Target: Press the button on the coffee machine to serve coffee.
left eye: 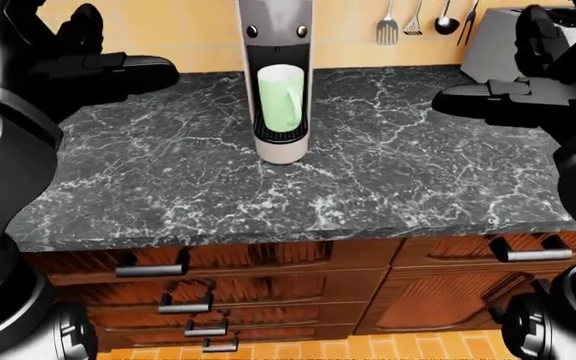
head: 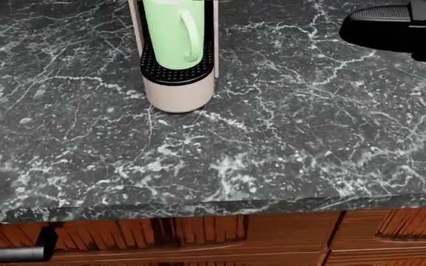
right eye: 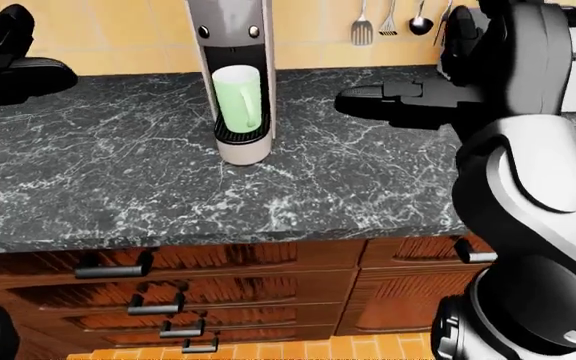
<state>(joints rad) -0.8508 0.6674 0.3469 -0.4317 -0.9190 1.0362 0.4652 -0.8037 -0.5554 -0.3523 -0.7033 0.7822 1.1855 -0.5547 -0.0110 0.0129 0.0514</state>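
Coffee machine [left eye: 278,75]: upright on the tabletop [left eye: 388,187], green mug [left eye: 279,98] on its drip tray; contents not visible. Two round buttons near its top. My right hand [left eye: 493,100] hovers right of the machine, my left hand [left eye: 103,71] left of it, both empty, fingers extended flat. Advice: advance one fingertip squarely onto a button, without nudging the mug.

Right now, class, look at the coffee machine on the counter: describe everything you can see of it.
The coffee machine stands upright on the dark marbled counter, near the yellow wall. It is a slim tower with a grey upper part bearing two small dark round buttons, and a rounded cream base. Its recess holds a light green mug, handle turned to the view's right, on a black perforated drip tray. Neither robot hand touches it.
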